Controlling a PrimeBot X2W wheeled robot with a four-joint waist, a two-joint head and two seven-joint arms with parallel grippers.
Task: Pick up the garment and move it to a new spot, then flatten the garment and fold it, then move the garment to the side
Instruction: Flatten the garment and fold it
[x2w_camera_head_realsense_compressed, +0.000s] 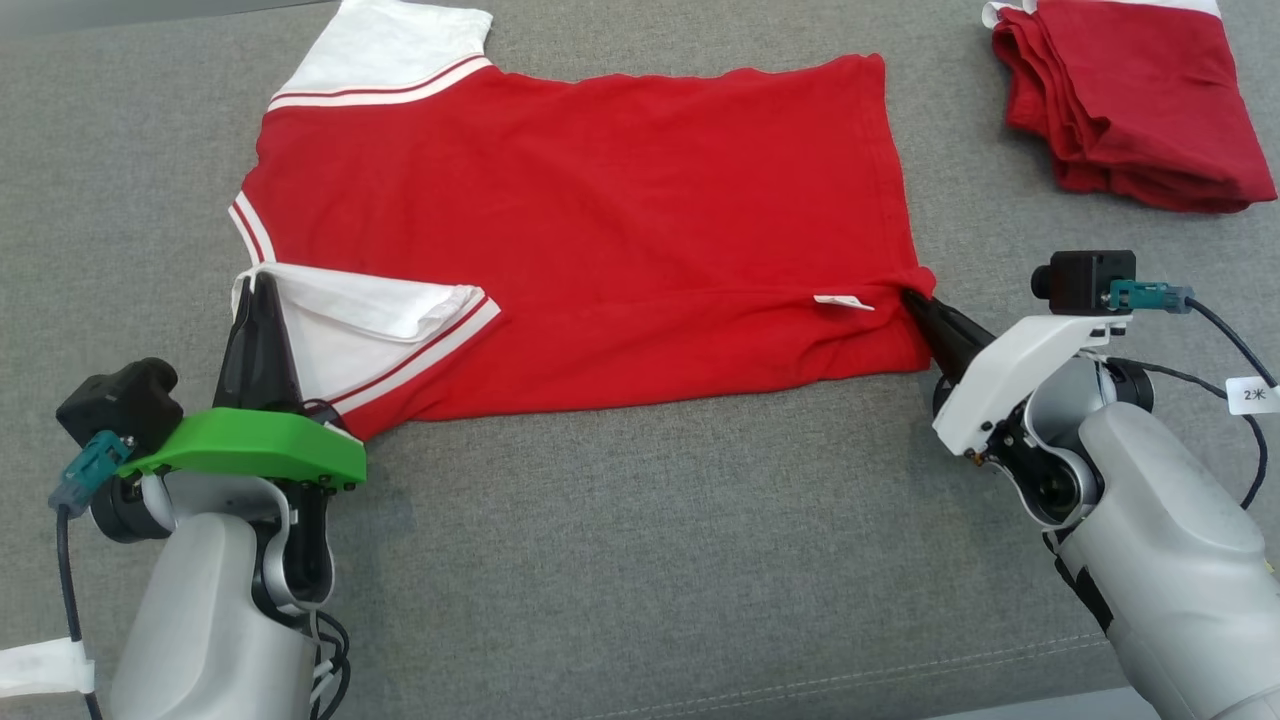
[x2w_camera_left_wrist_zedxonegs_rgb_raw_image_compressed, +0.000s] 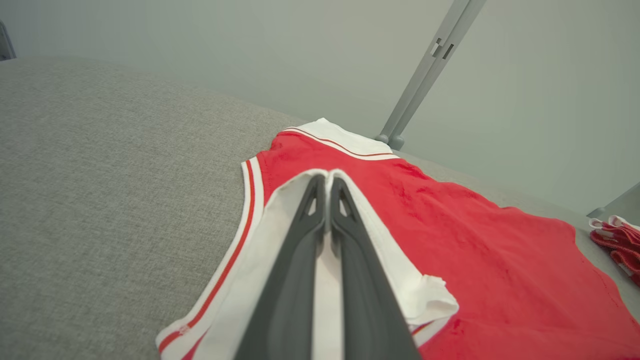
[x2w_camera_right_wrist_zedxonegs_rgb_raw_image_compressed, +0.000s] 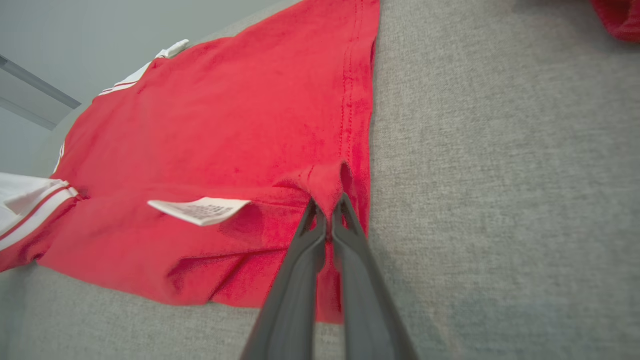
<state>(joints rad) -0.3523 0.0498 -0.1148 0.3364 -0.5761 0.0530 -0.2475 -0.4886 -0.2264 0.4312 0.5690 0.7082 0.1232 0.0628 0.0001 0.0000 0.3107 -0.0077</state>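
A grey fabric-covered desk carries the red T-shirt, spread flat with its long axis running left to right in front of the robot, white sleeves to the left and hem to the right. A folded stack of red garments sits well apart at the far right. The left pincer is clenched on the near white sleeve, which lies turned in over the red body. The right pincer is clenched on the near hem corner, bunching the cloth, just beside the white care label. With an arm at each end of the near edge, the shirt lies away from both, so I'd guess the fold goes forward.
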